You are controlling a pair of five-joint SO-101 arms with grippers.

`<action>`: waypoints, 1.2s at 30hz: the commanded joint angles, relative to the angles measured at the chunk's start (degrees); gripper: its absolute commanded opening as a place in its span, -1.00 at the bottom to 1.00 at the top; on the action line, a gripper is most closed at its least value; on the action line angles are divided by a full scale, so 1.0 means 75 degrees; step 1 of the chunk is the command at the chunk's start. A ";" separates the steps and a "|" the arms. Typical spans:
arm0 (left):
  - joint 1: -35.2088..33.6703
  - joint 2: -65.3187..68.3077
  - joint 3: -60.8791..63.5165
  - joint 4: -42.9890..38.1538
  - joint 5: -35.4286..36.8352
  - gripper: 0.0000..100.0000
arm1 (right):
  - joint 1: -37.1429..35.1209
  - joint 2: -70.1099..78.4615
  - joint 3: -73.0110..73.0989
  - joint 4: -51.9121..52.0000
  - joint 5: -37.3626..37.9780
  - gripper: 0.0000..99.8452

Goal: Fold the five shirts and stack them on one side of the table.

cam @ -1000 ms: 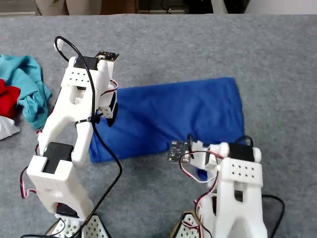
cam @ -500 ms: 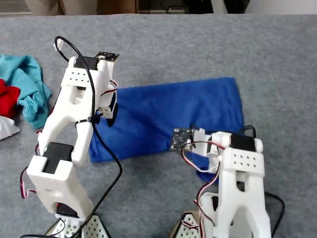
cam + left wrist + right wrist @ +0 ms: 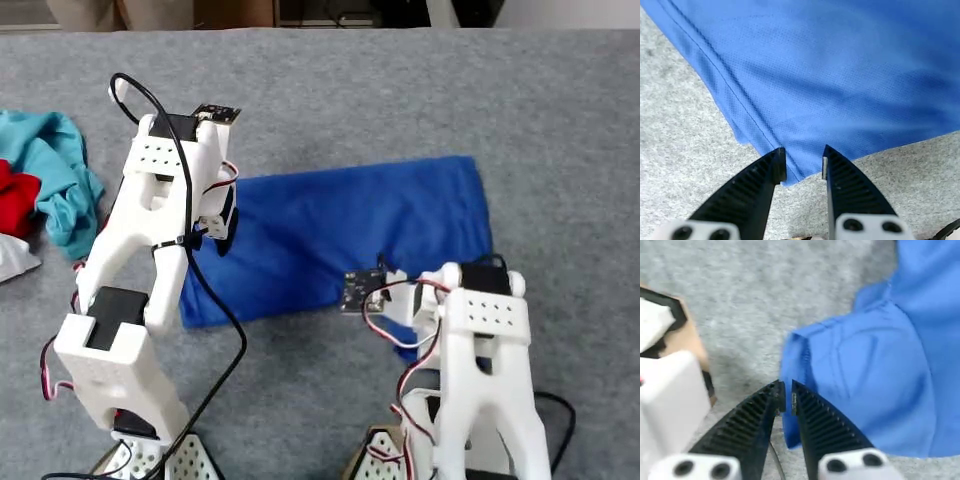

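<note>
Covering the high view from edge to edge, a grey table [image 3: 560, 120] bears everything else. At its centre lies the blue shirt [image 3: 350, 230], folded into a long band that runs from 9 to 3 o'clock, with its 3 o'clock end a little higher in the picture. The cloth lies flat except at its 5 o'clock corner, where a small flap hangs past the long edge.

The left arm [image 3: 150, 250] rises from the 7 o'clock corner of the table and leans toward the shirt's 9 o'clock end. The right arm [image 3: 485, 380] stands at 5 o'clock, its wrist over the shirt's near edge.

At the table's 9 o'clock edge, well apart from the blue shirt, sits a heap: a crumpled teal shirt [image 3: 55, 170], a red shirt [image 3: 15, 200] against it on the 9 o'clock side, and a white cloth [image 3: 12, 258] at 7 o'clock of the red.

The left gripper [image 3: 801, 162] hangs over the hemmed corner of the blue shirt with its jaws parted a moderate way and nothing between them. The right gripper [image 3: 787, 392] has its jaws drawn almost together, and the edge of the blue flap is pinched in the narrow slit.
</note>
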 commanded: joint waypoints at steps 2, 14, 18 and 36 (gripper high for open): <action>-0.0035 -0.0346 -0.0059 0.0023 -0.0023 -0.72 | -0.0287 -0.0510 -0.0381 0.0387 -0.0047 -0.92; -0.0152 -0.0346 -0.0105 -0.0152 0.0434 -0.72 | 0.0850 -0.0873 -0.0416 -0.1606 -0.0047 -0.92; -0.0410 -0.0346 -0.0117 -0.0258 0.0621 -0.72 | 0.0838 -0.0615 0.0486 -0.2004 -0.0035 -0.92; -0.0551 -0.0334 -0.0516 -0.0551 0.1149 -0.72 | 0.0744 -0.0522 -0.0779 -0.1055 -0.0059 -0.92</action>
